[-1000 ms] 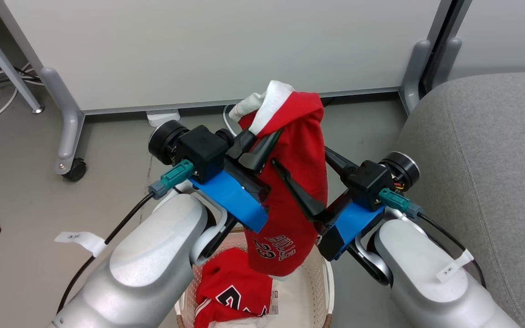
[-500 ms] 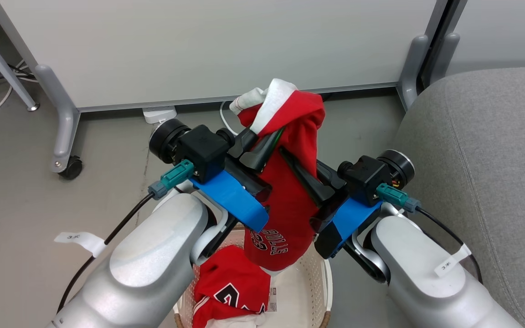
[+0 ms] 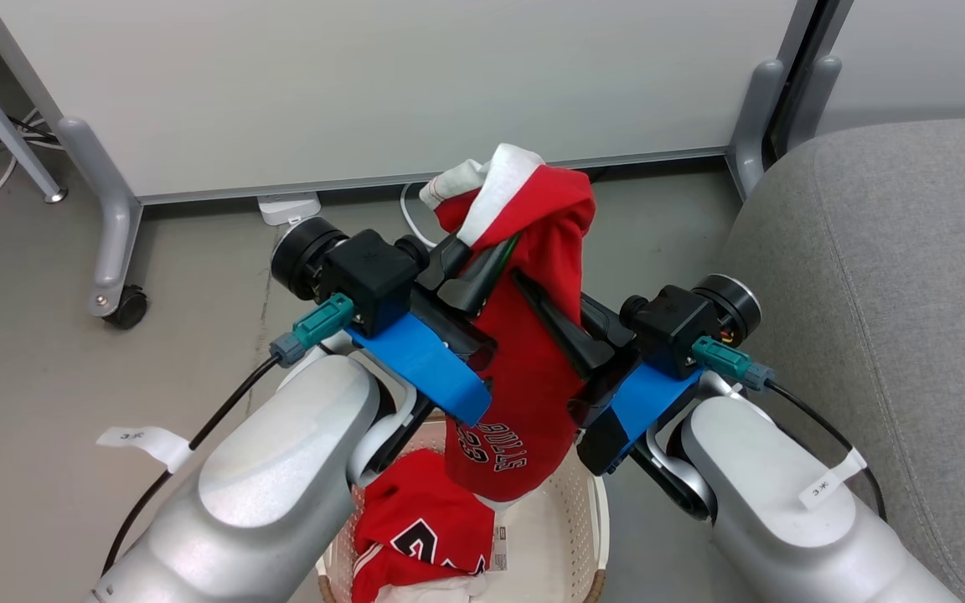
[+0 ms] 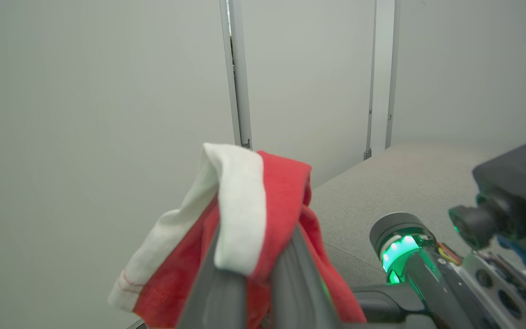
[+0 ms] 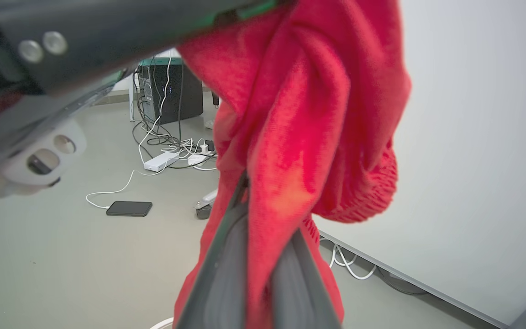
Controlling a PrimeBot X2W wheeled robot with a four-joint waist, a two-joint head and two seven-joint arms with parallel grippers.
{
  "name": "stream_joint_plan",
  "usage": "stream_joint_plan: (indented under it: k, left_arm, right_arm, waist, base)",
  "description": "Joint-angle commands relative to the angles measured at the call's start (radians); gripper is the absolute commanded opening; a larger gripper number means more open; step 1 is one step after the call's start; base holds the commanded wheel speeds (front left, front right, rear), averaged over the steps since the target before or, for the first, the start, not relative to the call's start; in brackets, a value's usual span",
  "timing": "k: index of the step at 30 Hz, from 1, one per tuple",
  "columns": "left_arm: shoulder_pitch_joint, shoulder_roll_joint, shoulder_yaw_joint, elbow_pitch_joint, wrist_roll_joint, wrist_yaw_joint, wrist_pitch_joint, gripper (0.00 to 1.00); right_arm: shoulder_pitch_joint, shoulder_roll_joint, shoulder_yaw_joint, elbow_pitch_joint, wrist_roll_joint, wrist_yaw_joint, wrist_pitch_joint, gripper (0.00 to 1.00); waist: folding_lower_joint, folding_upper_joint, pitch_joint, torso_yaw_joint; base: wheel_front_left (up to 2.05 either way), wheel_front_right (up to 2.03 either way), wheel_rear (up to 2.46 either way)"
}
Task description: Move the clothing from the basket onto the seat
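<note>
The large light grey fabric-upholstered seat [image 3: 885, 293] lies off to the right of my right end effector [image 3: 554, 322], near but not touching it. The cream-white perforated plastic basket [image 3: 593, 511] stands on the grey floor [image 3: 198, 293], directly below both end effectors.

Between the two end effectors hangs a bright red sports garment [image 3: 533, 377] with white trim and black-and-white lettering. Its top is bunched above my fingers and its lower hem dangles just over the basket's mouth. Under it, inside the basket, lies a second red garment [image 3: 420, 528] with white stripes and a small white tag.

My left end effector [image 3: 474, 272] is clenched on the white-trimmed upper fold. My right end effector is clenched on the red cloth a little lower, pinching a pleat between its fingers; both wrist views show fabric caught between the dark fingers.

As I judge it, I am in the carry step for the first piece: it is lifted, but not yet over the seat. The next move calls for opening my left end effector so that my right alone holds the garment, keeping the hem clear of the basket rim, then lowering and releasing on the cushion. After that, I go back for the piece below.
</note>
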Motion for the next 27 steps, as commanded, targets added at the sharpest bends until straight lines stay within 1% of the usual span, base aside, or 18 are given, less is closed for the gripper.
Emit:
stream_joint_plan:
  k: [1, 2, 3, 4, 17, 21, 27]
  left_arm:
    - [-0.012, 0.006, 0.001, 0.002, 0.000, -0.001, -0.005, 0.00]
    - [-0.013, 0.004, 0.009, 0.002, 0.001, -0.001, -0.005, 0.00]
    - [-0.012, 0.002, 0.016, 0.002, 0.002, 0.000, -0.005, 0.65]
    - [-0.010, 0.000, 0.017, 0.004, 0.005, 0.000, -0.005, 1.00]
    - [-0.003, -0.007, 0.034, 0.026, 0.031, 0.000, -0.005, 1.00]
    - [0.009, 0.002, 0.042, 0.018, 0.038, 0.002, -0.005, 1.00]
    - [0.022, 0.014, 0.044, 0.011, 0.050, 0.003, -0.004, 1.00]
  right_arm:
    - [-0.009, 0.001, -0.002, -0.005, 0.002, 0.001, -0.004, 0.00]
    - [-0.009, 0.001, -0.002, -0.005, 0.002, 0.001, -0.004, 0.00]
    - [-0.009, 0.001, -0.003, -0.005, 0.002, 0.000, -0.004, 0.00]
    - [-0.010, 0.000, -0.003, -0.005, 0.003, 0.001, -0.004, 0.00]
    - [0.003, -0.001, -0.022, -0.009, 0.007, 0.001, -0.004, 0.00]
    - [0.016, 0.005, -0.051, -0.024, 0.003, 0.001, -0.004, 0.00]
    - [0.050, 0.011, -0.110, -0.051, -0.012, 0.001, -0.003, 0.00]
  waist:
    - [-0.0001, 0.0000, 0.001, 0.000]
    - [-0.0001, 0.0000, 0.002, 0.000]
    - [-0.0001, 0.0000, 0.002, 0.000]
    - [-0.0001, 0.0000, 0.003, 0.000]
    - [-0.0001, 0.0000, 0.006, -0.010]
    - [-0.0001, 0.0000, 0.016, -0.038]
    - [-0.0001, 0.0000, 0.036, -0.103]
  base:
    - [0.00, 0.00, 0.00]
    - [0.00, 0.00, 0.00]
    - [0.00, 0.00, 0.00]
    - [0.00, 0.00, 0.00]
    - [0.00, 0.00, 0.00]
    - [0.00, 0.00, 0.00]
    - [0.00, 0.00, 0.00]
